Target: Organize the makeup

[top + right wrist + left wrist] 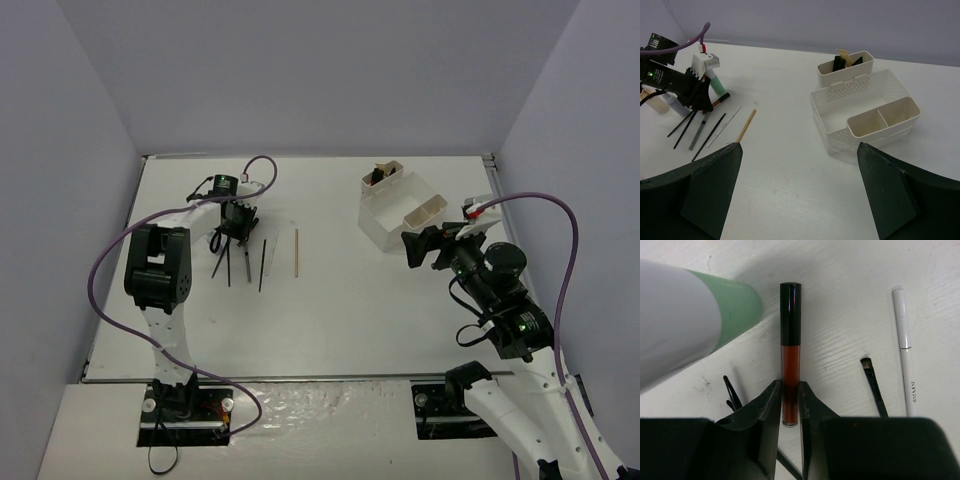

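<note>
Gloss tube [790,355]: black cap, red-brown body. Bottle [690,325]: white, pale-green cap. Pencil [905,350]: white. Box [850,91]: white, dot-perforated walls. Bench [840,285]: white.

A white compartmented box [865,89], its walls seemingly perforated, sits on the white table [350,320], far right.

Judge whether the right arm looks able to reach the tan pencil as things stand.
Probably yes: the right gripper is open and faces the tan pencil, with nothing on the table between them.

A green-capped bottle [735,307] crowds the red tube [790,360]; the brush [872,382] opposite leaves room.
</note>
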Controlling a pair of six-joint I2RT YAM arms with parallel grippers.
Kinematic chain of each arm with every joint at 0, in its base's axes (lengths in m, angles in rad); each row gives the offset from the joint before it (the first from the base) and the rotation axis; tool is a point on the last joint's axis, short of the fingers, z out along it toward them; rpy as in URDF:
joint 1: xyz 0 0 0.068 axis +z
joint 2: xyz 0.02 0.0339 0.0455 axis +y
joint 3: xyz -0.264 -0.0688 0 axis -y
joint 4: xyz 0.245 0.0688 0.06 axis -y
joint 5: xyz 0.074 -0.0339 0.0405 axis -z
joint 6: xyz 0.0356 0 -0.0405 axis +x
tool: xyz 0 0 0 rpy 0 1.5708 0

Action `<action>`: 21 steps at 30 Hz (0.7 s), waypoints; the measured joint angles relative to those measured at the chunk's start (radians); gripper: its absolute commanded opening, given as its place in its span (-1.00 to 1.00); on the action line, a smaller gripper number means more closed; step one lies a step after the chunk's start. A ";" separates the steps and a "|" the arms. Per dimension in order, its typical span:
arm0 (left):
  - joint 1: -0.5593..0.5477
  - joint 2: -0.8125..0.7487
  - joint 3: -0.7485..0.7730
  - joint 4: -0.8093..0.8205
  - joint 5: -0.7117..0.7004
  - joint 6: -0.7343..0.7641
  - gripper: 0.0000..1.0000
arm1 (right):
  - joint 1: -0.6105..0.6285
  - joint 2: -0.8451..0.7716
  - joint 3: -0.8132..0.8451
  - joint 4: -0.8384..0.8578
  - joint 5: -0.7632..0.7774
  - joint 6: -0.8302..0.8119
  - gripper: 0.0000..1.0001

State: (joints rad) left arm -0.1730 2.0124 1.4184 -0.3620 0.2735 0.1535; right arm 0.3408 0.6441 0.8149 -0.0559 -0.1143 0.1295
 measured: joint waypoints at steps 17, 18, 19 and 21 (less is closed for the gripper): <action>-0.107 -0.281 -0.107 0.029 0.002 -0.058 -1.00 | 0.000 0.026 0.006 -0.001 -0.094 0.007 0.97; -0.127 -0.318 -0.110 0.036 -0.002 -0.061 -1.00 | 0.000 0.038 0.015 -0.006 -0.111 0.010 0.97; -0.151 -0.356 -0.115 0.047 -0.009 -0.063 -1.00 | 0.000 0.054 0.030 -0.013 -0.132 0.015 0.97; -0.206 -0.435 -0.130 0.061 -0.014 -0.063 -1.00 | 0.000 0.093 0.070 -0.023 -0.178 0.029 0.96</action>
State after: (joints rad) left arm -0.3788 1.5775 1.2888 -0.3007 0.2594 0.0902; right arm 0.3408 0.7372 0.8848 -0.0787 -0.2919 0.1589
